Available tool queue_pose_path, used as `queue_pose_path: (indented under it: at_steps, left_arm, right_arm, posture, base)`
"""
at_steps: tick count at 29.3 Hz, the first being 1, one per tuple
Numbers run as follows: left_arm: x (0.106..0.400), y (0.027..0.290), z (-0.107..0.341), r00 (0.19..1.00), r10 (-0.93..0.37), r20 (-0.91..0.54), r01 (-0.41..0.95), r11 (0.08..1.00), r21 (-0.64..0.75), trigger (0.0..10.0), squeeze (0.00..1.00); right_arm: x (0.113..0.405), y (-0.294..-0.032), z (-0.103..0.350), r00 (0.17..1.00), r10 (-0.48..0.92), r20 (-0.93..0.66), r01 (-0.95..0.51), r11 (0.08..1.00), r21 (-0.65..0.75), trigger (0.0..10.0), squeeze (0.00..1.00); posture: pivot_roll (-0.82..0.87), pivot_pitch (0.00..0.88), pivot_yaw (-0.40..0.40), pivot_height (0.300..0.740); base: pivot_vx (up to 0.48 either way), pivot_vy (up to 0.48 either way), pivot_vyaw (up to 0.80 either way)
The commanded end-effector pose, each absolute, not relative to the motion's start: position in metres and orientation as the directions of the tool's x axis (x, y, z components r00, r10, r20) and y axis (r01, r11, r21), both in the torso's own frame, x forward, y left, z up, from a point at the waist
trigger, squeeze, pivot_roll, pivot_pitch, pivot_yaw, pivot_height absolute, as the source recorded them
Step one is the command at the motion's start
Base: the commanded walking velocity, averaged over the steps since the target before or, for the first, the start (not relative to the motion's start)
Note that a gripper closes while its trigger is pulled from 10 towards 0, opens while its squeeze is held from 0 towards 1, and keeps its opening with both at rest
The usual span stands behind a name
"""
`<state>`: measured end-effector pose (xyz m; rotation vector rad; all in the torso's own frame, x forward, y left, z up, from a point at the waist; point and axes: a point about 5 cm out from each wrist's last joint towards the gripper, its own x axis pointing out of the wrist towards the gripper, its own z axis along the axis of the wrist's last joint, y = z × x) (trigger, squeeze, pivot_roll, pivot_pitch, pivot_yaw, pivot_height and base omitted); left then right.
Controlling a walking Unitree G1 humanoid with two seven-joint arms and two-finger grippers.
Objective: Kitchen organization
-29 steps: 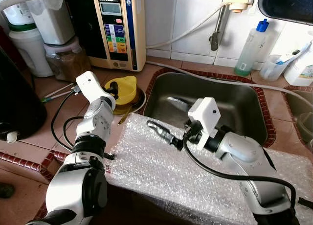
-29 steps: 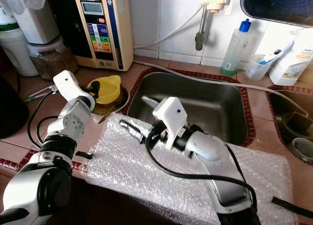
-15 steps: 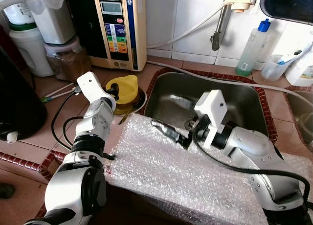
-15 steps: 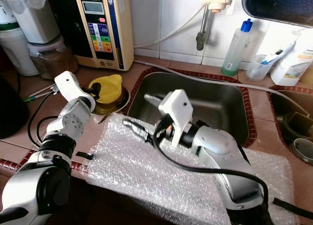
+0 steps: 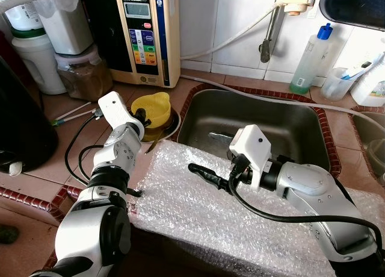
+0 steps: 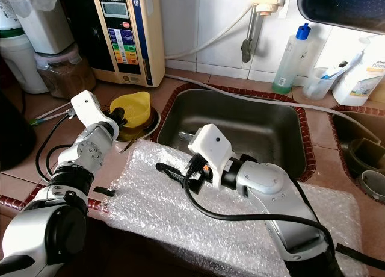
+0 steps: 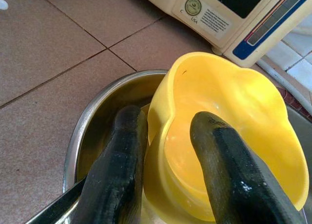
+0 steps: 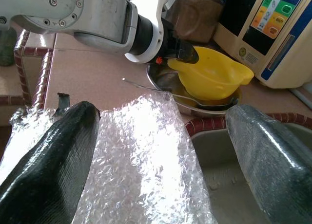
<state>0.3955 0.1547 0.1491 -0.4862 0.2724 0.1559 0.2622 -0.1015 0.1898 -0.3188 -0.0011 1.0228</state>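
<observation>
A yellow plastic cup (image 5: 153, 107) sits in a shallow steel bowl (image 5: 172, 122) on the tiled counter, left of the sink (image 5: 252, 117). My left gripper (image 7: 168, 116) is open and straddles the cup's wall (image 7: 234, 117): one finger outside against it, the other inside. A thin spoon (image 8: 161, 90) lies across the bowl (image 7: 92, 121). My right gripper (image 5: 197, 170) hovers just above the sheet of bubble wrap (image 5: 198, 211) that covers the counter's front edge. It points left toward the bowl, open wide with nothing between its fingers (image 8: 53, 160).
A cream water ionizer (image 5: 147, 33) stands against the back wall, with jars (image 5: 84, 72) and a black appliance (image 5: 21, 126) to its left. A tap (image 5: 267, 30) and soap bottle (image 5: 310, 60) stand behind the sink. A second basin (image 5: 370, 138) is at far right.
My right wrist rolled and then settled lower, bringing the gripper down closer to the bubble wrap. The left gripper stayed at the yellow cup.
</observation>
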Motion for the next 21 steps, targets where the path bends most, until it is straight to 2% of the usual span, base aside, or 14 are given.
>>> queue_pose_path:
  at_steps: [1, 13, 21]
  left_arm:
    - [0.398, 0.153, 0.156, 0.955, 0.066, -0.288, -0.188, 0.889, -0.419, 0.0, 0.0]
    - [0.398, 0.158, 0.158, 0.965, 0.083, -0.248, -0.174, 0.91, -0.376, 0.0, 0.0]
    - [0.398, 0.159, 0.164, 0.977, 0.095, -0.191, -0.168, 0.896, -0.411, 0.0, 0.0]
  right_arm:
    - [0.264, -0.101, 0.19, 0.515, 0.842, -0.16, -0.842, 0.462, -0.278, 10.0, 0.0]
    - [0.268, -0.103, 0.186, 0.522, 0.835, -0.175, -0.834, 0.456, -0.311, 10.0, 0.0]
    - [0.27, -0.104, 0.185, 0.522, 0.836, -0.168, -0.832, 0.456, -0.315, 10.0, 0.0]
  posture:
    - [-0.04, 0.0, 0.058, 0.74]
    - [-0.03, 0.0, 0.056, 0.74]
    - [-0.03, 0.0, 0.055, 0.74]
  base:
    - [0.0, 0.0, 0.0]
    - [0.0, 0.0, 0.0]
    - [0.0, 0.0, 0.0]
